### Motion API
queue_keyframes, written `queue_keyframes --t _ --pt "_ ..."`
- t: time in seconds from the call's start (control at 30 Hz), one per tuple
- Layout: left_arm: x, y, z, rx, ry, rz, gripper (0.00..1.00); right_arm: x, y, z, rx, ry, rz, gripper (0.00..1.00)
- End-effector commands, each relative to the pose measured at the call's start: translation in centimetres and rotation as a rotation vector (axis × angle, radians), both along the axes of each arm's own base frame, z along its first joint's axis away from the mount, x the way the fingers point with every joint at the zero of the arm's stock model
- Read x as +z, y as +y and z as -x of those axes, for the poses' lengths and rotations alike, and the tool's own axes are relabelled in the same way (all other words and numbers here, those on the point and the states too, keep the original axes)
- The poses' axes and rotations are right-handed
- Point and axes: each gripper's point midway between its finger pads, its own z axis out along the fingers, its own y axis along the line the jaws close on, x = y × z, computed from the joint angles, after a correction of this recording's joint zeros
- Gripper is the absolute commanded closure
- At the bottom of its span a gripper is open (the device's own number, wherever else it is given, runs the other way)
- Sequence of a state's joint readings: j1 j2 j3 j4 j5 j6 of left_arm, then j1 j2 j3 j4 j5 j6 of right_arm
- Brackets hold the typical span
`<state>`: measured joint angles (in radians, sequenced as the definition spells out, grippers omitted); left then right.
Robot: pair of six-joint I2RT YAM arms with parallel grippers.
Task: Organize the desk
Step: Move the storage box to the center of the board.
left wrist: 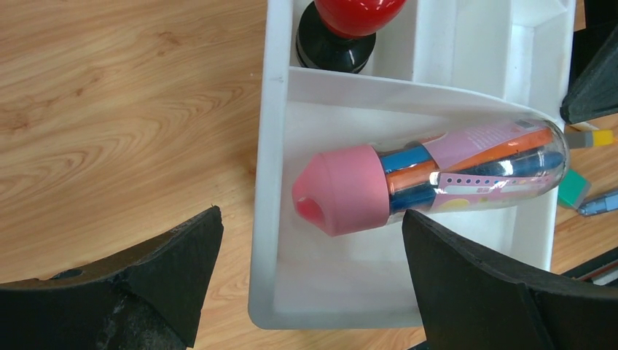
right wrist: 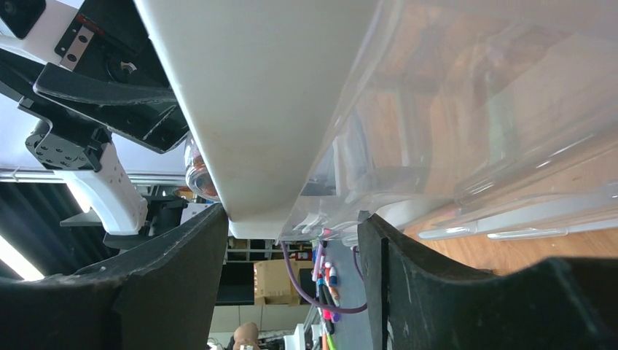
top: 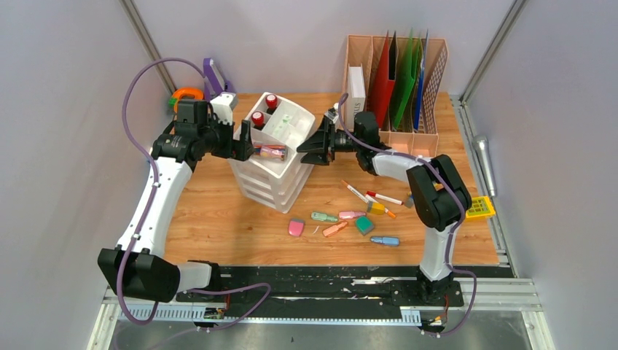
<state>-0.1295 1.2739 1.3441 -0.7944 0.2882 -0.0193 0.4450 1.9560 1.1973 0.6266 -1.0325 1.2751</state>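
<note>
The left end effector (left wrist: 310,219) hangs wide open just above the pen tube (left wrist: 437,171), which lies in the top tray (left wrist: 270,240) of the white drawer unit (top: 270,182). The tube's long axis runs left to right, pink cap leftward, nearly in line with the open jaws rather than across them. The left arm reaches far with its wrist bent rightward. From the right, the right end effector (right wrist: 291,219) seems clamped on the unit's top edge. The desk (top: 218,219) spreads beneath, with loose markers (top: 350,219) near right.
</note>
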Motion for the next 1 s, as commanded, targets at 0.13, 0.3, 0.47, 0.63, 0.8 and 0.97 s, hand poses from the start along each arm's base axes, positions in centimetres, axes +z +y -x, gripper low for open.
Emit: queue_keyframes --t 0.13,0.3,0.47,0.63,0.8,0.97 --pt "1.0 0.9 -0.7 0.008 -0.058 -0.061 0.0 2.5 -1.3 -1.1 -0.04 -0.113 0.07 0.84" --pt "1.2 1.0 -0.9 0.013 -0.064 -0.063 0.0 2.5 -1.5 -0.9 -0.036 -0.132 0.096 0.7" --pt "1.0 0.9 -1.0 0.012 -0.057 -0.058 0.0 3.1 -1.4 -0.7 -0.023 -0.141 0.071 0.48" --pt "1.1 0.8 -1.0 0.012 -0.059 -0.054 0.0 2.8 -1.0 -0.3 -0.012 -0.128 0.051 0.36" --pt "1.0 0.5 -1.0 0.01 -0.052 -0.037 0.0 2.5 -0.1 0.7 -0.001 -0.133 0.016 0.3" --pt "0.5 0.4 -1.0 0.003 -0.04 -0.031 0.0 2.7 0.5 1.4 -0.003 -0.144 -0.045 0.28"
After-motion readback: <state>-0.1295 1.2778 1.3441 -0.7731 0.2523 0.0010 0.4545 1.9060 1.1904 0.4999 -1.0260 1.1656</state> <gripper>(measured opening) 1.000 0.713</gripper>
